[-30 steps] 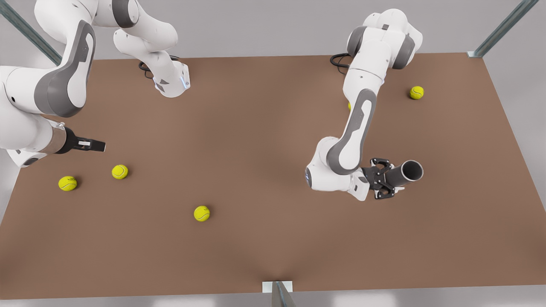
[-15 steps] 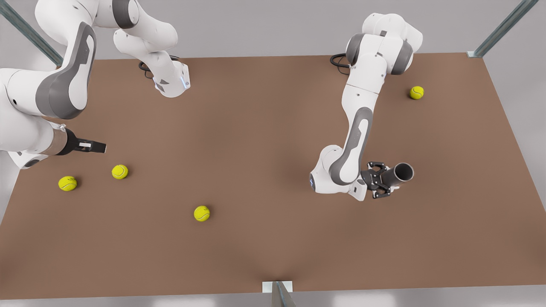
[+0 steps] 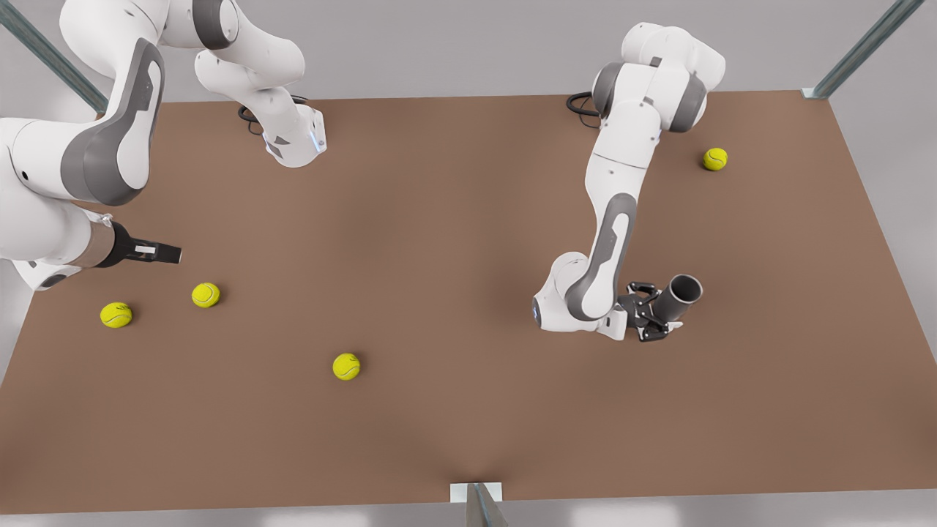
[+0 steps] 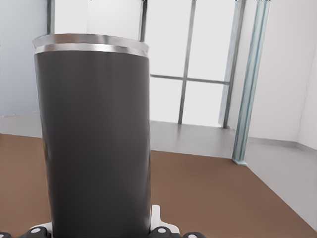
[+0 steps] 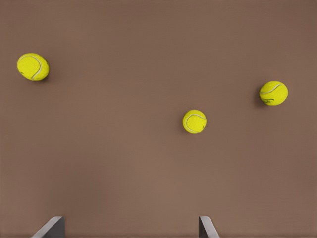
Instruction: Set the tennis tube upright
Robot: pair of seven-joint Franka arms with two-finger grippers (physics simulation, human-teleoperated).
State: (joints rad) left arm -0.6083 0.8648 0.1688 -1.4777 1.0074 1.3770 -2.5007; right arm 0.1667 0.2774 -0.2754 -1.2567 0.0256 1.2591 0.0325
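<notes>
1. Left gripper [image 3: 654, 313] clamps the tennis tube [image 3: 677, 296] low on its body, on the front view's right, tube near upright.
2. Left wrist view shows the tube's silver rim [image 4: 90, 43].
3. Right gripper [image 3: 162, 252] hovers, fingers [image 5: 208, 227] parted wide above three tennis balls [image 5: 194, 121].

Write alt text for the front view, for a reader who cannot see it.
The left gripper, at the front view's right, is shut on the grey tennis tube, held tilted with its open mouth up, above the brown table. The right gripper waits at the front view's left near three of four yellow tennis balls.
</notes>
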